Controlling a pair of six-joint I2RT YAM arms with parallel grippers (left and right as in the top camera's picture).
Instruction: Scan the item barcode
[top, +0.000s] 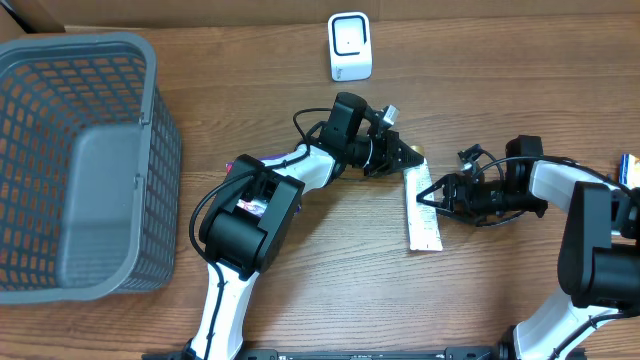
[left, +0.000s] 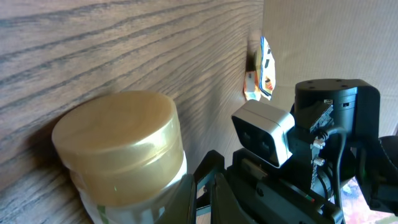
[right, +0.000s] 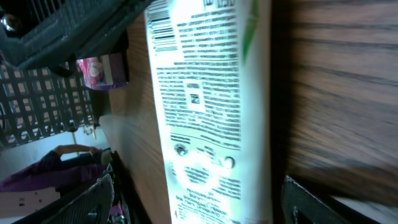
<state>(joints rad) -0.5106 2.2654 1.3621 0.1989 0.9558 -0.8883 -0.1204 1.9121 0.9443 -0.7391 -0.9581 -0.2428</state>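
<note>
The item is a white tube (top: 424, 215) with green print and a gold cap, lying flat on the wooden table. In the right wrist view its text side faces up, with a barcode (right: 163, 28) near the far end. My right gripper (top: 430, 195) (right: 198, 186) is open, with the tube (right: 211, 106) lying loose between its fingers. My left gripper (top: 405, 155) (left: 208, 186) is shut at the tube's cap end. The gold cap (left: 115, 140) sits just beside its left finger, not between the jaws. The white scanner (top: 350, 47) stands at the table's back edge.
A large grey basket (top: 80, 160) fills the left of the table. A small pink-labelled item (right: 99, 71) lies near the left arm's base. A blue item (top: 628, 165) shows at the right edge. A colourful packet (left: 264, 68) lies far behind the right arm.
</note>
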